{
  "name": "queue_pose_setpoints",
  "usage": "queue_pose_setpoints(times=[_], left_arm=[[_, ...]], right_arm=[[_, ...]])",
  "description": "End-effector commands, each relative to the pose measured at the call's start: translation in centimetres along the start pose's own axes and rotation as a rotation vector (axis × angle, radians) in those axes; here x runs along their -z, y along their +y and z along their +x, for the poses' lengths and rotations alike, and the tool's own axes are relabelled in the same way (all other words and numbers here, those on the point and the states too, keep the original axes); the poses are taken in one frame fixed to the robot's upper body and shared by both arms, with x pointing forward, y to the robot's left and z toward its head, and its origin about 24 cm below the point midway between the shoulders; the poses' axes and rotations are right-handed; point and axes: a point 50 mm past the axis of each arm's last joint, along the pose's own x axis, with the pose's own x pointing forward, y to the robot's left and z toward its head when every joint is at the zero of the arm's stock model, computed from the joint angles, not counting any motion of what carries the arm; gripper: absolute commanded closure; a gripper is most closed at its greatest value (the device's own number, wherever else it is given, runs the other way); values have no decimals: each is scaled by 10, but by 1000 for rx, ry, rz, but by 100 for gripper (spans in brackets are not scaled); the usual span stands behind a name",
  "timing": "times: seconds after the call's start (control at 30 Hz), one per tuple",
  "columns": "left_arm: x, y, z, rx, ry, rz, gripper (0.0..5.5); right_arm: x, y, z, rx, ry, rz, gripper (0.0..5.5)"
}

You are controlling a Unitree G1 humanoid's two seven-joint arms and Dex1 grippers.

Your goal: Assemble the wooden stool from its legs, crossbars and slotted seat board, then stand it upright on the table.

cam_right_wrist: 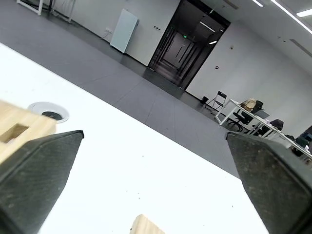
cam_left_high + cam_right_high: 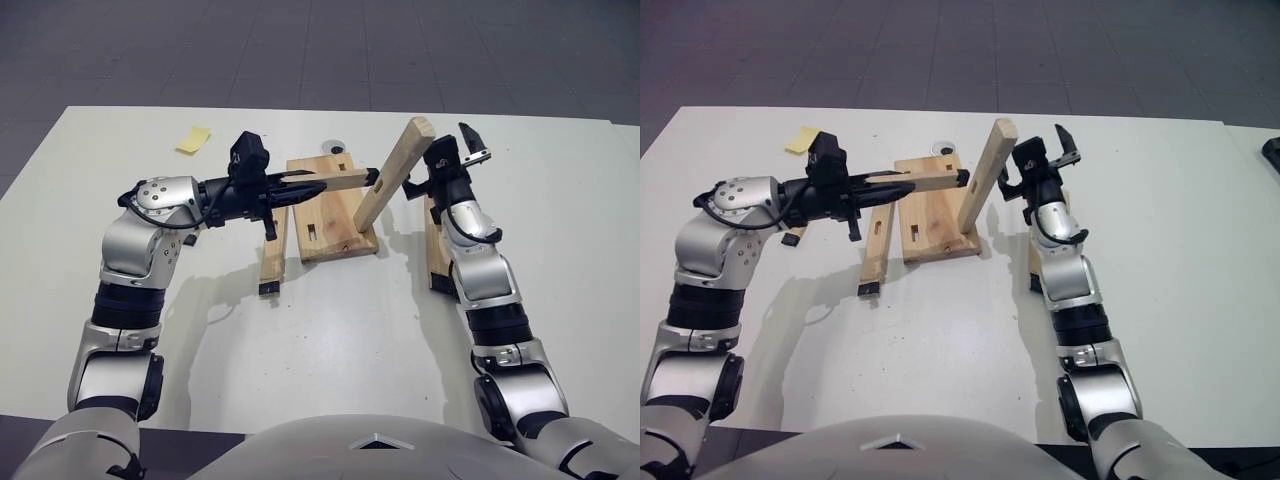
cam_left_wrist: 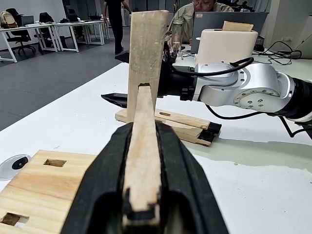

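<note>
The seat board lies flat on the white bench near its middle, with its slots facing up. A leg stands on the board's right near corner. It is tilted, and its top leans up and away toward the right end effector.

The left end effector is clenched on a crossbar and holds it level above the board. The bar's free tip meets the side of the leg about halfway up. In the left wrist view the tip sits at a notch in the leg, but how far it has gone in cannot be told.

The right end effector is released, with its fingers spread wide and nothing between them. It hangs just beside the upper part of the leg, on the leg's right. Whether the lower finger touches the wood cannot be told.

A loose stick with a black end lies on the bench along the board's left edge, passing under the left end effector. Two more sticks lie together on the bench to the right of the board, under the right forearm.

A yellow note lies toward the far left of the bench. A round grommet sits just beyond the board.
</note>
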Motion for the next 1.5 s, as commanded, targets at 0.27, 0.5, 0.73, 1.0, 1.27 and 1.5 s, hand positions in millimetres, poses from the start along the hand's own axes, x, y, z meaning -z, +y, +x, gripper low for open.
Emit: queue_pose_setpoints(times=[0.27, 0.5, 0.73, 1.0, 1.27, 1.5], left_arm=[[8, 6, 12, 5, 15, -33, 507], [22, 1, 1, -4, 58, -57, 507], [24, -2, 7, 6, 53, -59, 507], [18, 3, 11, -5, 35, -34, 507], [6, 1, 15, 19, 28, 21, 507], [8, 2, 19, 40, 62, 48, 507]], right_arm=[[-8, 16, -3, -57, -30, -3, 10], [-10, 14, -2, -57, -37, -4, 10], [-10, 18, -3, -76, -38, -8, 10], [-11, 19, -3, -87, -45, -12, 10], [-11, 21, -4, -91, -45, -10, 10], [-10, 24, -6, -100, -44, -2, 10]])
